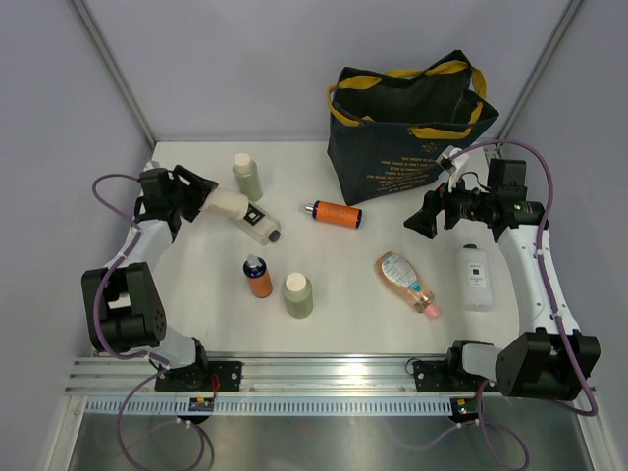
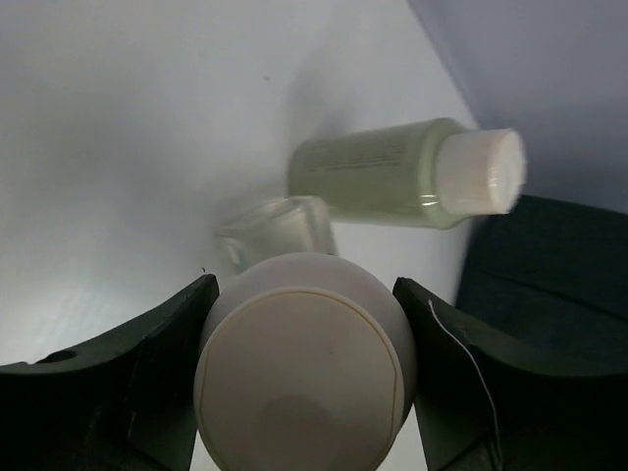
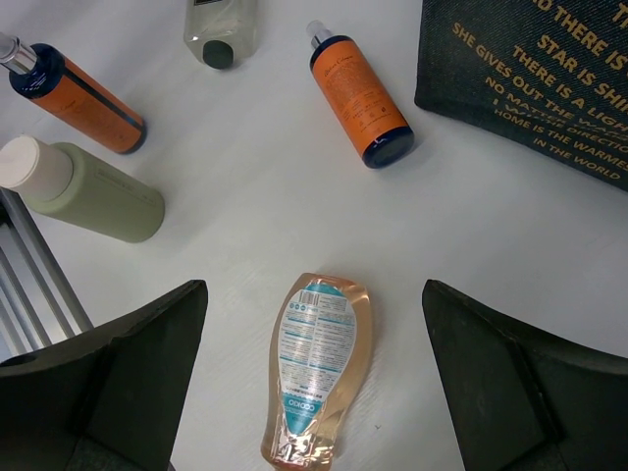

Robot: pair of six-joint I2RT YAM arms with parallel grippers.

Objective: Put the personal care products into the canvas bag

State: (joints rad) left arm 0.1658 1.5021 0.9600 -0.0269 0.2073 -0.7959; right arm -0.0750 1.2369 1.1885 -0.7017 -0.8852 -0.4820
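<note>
Far right: I have the canvas bag [image 1: 392,147] standing on the tabletop [image 1: 196,324].
Before the bag: the lying spray bottle [image 1: 334,214] sits just off its near-left corner.
Far left: the far capped bottle [image 1: 247,175] stands upright; just nearer the arm bases, I see the flat bottle [image 1: 257,224], and a white cylinder between the left jaws.
Near centre: the upright spray bottle [image 1: 257,278] stands with the near capped bottle [image 1: 297,294] just right of it.
Right of centre: the teardrop bottle [image 1: 404,281] lies flat, with the rectangular bottle [image 1: 477,277] to its right, apart.
</note>
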